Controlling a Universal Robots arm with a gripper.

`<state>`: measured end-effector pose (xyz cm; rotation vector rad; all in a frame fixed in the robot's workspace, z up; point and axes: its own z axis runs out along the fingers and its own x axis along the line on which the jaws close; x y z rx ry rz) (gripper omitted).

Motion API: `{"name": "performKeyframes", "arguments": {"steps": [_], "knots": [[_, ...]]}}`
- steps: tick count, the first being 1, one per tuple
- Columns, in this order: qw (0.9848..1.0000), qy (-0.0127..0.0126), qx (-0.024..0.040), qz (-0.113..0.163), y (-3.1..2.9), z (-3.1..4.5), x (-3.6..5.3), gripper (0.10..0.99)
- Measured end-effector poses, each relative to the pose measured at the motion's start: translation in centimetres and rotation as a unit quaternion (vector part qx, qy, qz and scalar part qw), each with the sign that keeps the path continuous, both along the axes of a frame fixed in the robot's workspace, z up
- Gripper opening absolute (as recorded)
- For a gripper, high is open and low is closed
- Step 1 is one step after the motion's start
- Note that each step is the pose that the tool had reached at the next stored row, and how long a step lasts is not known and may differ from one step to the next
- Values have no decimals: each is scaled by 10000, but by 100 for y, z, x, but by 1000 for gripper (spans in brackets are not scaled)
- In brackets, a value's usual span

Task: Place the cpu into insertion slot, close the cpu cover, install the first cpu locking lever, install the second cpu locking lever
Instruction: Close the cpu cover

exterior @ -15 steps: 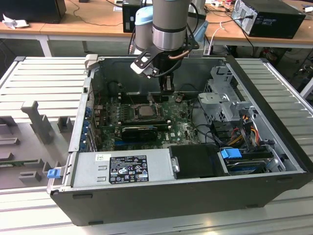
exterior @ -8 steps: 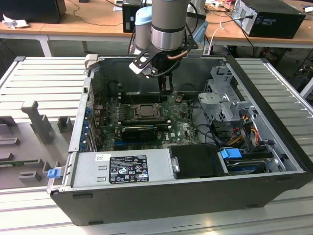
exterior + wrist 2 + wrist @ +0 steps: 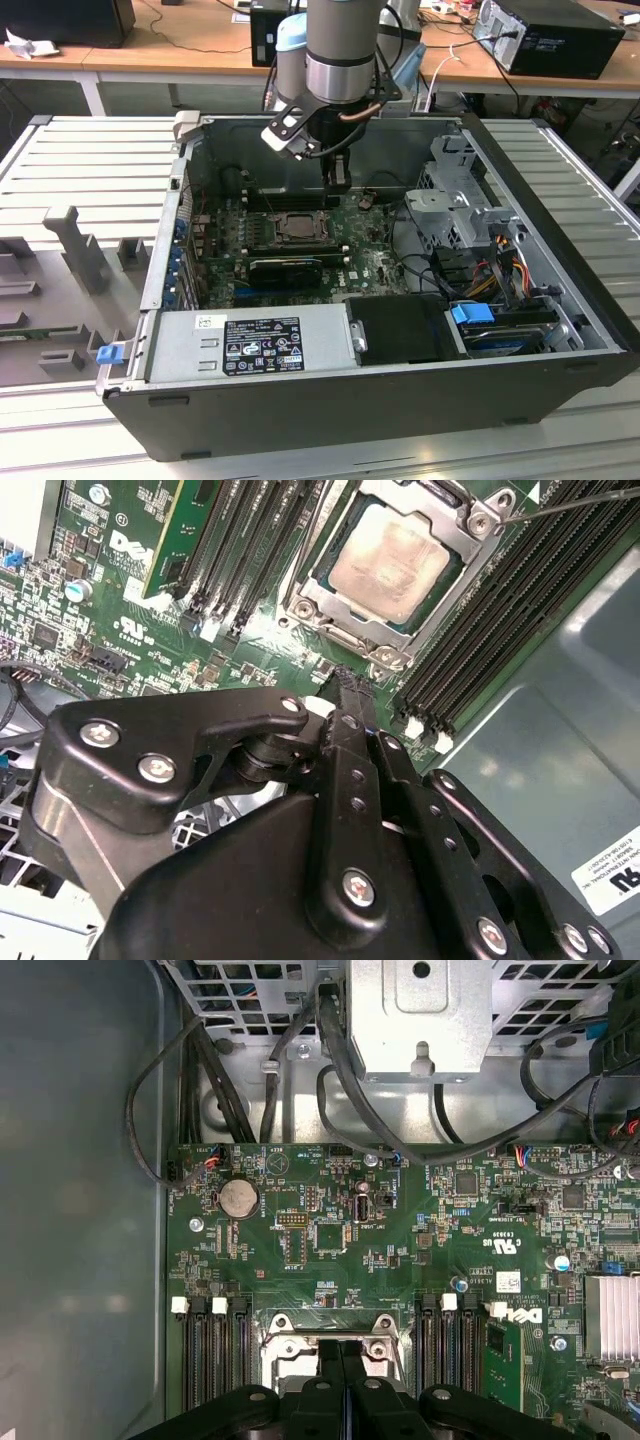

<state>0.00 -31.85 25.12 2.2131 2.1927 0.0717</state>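
The cpu [image 3: 388, 562], a pale silvery square, lies in the insertion slot [image 3: 297, 226] on the green motherboard [image 3: 400, 1240]. The silvery cpu cover [image 3: 318, 588] lies down around it as a frame. From one corner of the socket a thin metal locking lever [image 3: 570, 502] runs off. My gripper [image 3: 347, 685] hangs just beside the socket's edge, its black fingers [image 3: 330, 1360] pressed together with nothing between them. In the exterior view my gripper [image 3: 338, 180] stands over the board just behind the socket.
Black memory slots [image 3: 250, 550] flank the socket on both sides. A circuit card stands in front of it, and a power supply [image 3: 250, 345] sits at the case front. The drive cage [image 3: 455, 200] and cables [image 3: 250, 1090] stand at the exterior view's right.
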Motion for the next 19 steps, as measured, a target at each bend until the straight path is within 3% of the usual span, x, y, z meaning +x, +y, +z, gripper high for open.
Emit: {"name": "performKeyframes", "arguments": {"steps": [19], "knots": [[10000, 0, 0, 0, 0, 0, -55, 106]]}}
